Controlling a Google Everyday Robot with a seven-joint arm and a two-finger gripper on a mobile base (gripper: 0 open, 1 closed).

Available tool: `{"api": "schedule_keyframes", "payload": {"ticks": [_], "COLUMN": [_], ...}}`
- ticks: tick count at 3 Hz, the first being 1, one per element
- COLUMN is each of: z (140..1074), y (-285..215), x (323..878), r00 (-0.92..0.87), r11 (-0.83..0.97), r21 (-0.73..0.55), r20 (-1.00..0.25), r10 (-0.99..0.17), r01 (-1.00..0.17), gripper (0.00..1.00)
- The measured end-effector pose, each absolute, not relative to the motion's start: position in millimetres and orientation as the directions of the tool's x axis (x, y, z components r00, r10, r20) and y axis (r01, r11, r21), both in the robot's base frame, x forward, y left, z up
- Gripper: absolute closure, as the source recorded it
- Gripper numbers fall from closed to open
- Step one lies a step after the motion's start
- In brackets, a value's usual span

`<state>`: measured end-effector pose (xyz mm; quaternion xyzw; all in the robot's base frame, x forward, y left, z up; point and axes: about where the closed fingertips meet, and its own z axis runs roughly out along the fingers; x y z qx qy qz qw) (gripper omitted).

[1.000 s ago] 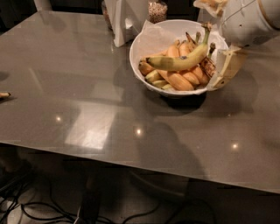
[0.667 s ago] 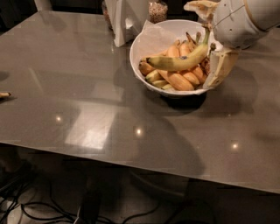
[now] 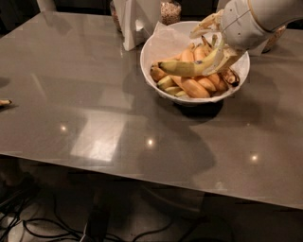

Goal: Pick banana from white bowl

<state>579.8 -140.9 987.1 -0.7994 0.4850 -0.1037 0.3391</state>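
The white bowl [image 3: 156, 40], lined with white paper, stands at the back right of the grey table. The long yellow-green banana [image 3: 189, 67] lies across the top of a pile of short orange-yellow bananas [image 3: 196, 87], dark tip to the left, stem end rising to the right. A small blackened banana [image 3: 231, 75] lies at the bowl's right rim. My gripper [image 3: 218, 43] hangs over the bowl's right half. It is open, with one finger above and one finger [image 3: 231, 56] below the long banana's stem end, straddling it. The banana still rests on the pile.
A white box-like object [image 3: 134, 23] and a jar [image 3: 170, 9] stand just behind the bowl to the left, and another jar [image 3: 274, 38] to the right. A small object [image 3: 4, 101] lies at the table's left edge. Cables lie on the floor below the front edge.
My gripper has moved left from the bowl's right rim, over the bowl, to the long banana's stem end. The banana has not moved.
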Motion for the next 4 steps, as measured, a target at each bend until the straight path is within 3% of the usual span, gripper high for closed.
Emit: {"api": "schedule_keyframes", "payload": {"ticks": [1, 3, 4], "z": [981, 965, 957], "y": [-144, -150, -152], "x": [589, 604, 612], "r00": [0.523, 0.527, 0.526], "r11": [-0.334, -0.370, -0.377], "r21": [-0.637, -0.613, -0.603], "r20": [-0.127, -0.091, -0.085], "r10": [-0.843, -0.845, -0.846], "r01": [-0.695, -0.698, -0.703], "gripper": [0.49, 0.44, 0.47]}}
